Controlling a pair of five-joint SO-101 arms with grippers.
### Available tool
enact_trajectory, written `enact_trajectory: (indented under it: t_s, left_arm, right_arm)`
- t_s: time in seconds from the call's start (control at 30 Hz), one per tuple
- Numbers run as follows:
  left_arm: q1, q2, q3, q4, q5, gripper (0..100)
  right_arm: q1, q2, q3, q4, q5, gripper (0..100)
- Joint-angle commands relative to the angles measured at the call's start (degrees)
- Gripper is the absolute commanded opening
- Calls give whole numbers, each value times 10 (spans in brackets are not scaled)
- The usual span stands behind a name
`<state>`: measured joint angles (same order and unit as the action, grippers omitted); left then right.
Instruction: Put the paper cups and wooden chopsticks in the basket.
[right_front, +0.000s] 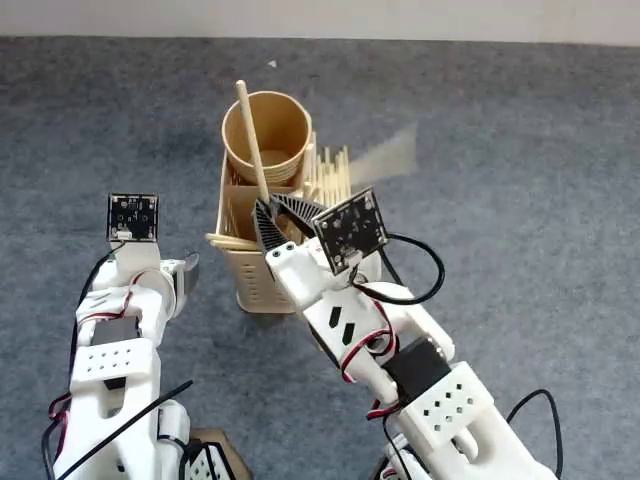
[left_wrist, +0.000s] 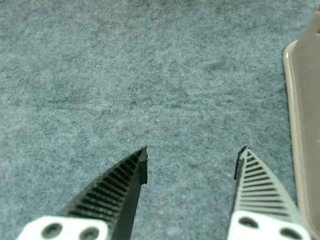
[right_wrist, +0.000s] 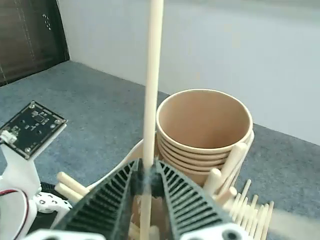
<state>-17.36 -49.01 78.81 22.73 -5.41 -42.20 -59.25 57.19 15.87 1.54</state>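
On the soft grey worktop (right_front: 520, 200), near its middle, stood the tall beige plastic basket (right_front: 250, 285), with the stack of brown paper cups (right_front: 282, 125) inside its far end. The right gripper (right_wrist: 146, 170) was pinched tight on one long wooden chopstick (right_wrist: 152, 75), tilted up over the basket. The left gripper (left_wrist: 194, 152) hung beside the basket, jaws apart and empty. I think the chopstick step was on, and next the stick needed lowering in and letting go.

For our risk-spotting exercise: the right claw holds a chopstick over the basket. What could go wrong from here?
The long wooden chopstick is pinched low by the right claw, so it might pivot or slip.
Released here, it could strike the stacked brown paper cups and bounce out of the beige plastic basket.
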Motion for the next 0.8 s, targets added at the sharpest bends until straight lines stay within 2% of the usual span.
enact_trajectory:
  t_s: [0.0,0.07,0.17,0.27,0.43,0.6,0.77]
  left_arm:
    - [9,-8,-2,-9,-4,298]
    - [9,-8,-2,-9,-4,298]
    - [9,-8,-2,-9,-4,298]
    - [9,-8,-2,-9,-4,298]
    - [9,-8,-2,-9,-4,298]
    - [9,-8,-2,-9,-4,298]
    - [9,-8,-2,-9,-4,298]
  right_arm:
    - [-1,-15,0,-6,5,9]
    - [0,-15,0,-2,11,15]
    - [-4,-16,-1,24,47,92]
    - [-2,-16,-48,65,49,152]
    - [-1,-15,-180,190,50,159]
    - [2,-15,-275,318,111,159]
    - [67,-12,-311,431,122,159]
